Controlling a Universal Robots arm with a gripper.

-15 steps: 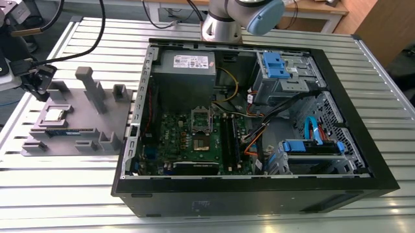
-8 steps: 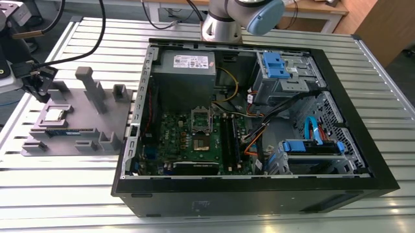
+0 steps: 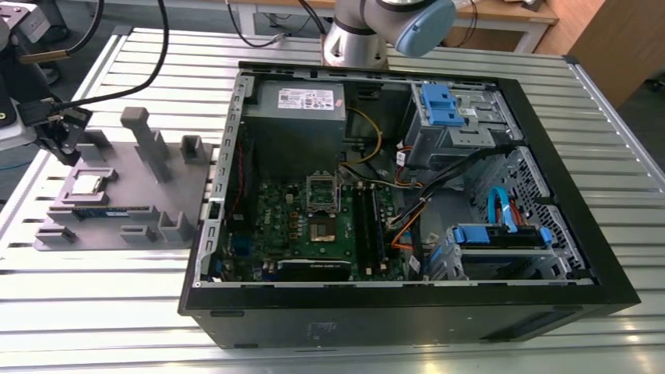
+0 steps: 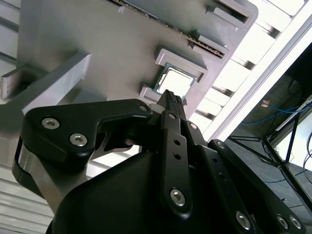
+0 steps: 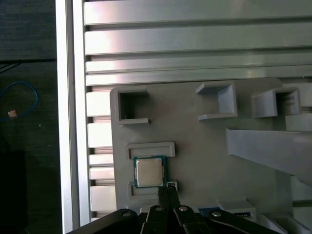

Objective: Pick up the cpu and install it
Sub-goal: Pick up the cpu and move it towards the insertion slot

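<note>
The claw (image 5: 167, 189) hung closed and empty just beside the cpu (image 5: 148, 171), which lay flat in its pocket on the grey tray (image 5: 204, 161). A clean pick, I judged, wanted the claw spread, centred and level across its edges.

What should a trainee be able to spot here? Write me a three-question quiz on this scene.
1. True or false: the cpu is already seated in the motherboard socket.
2. The gripper is nearest to: A) the cpu, B) the power supply, C) the blue drive cage.
3. Fill in: the cpu rests in a pocket of the ___ tray.

Key:
1. False. It lies in the grey tray, outside the computer case.
2. A. The gripper's tips are next to the cpu and not holding it.
3. Grey.
</note>
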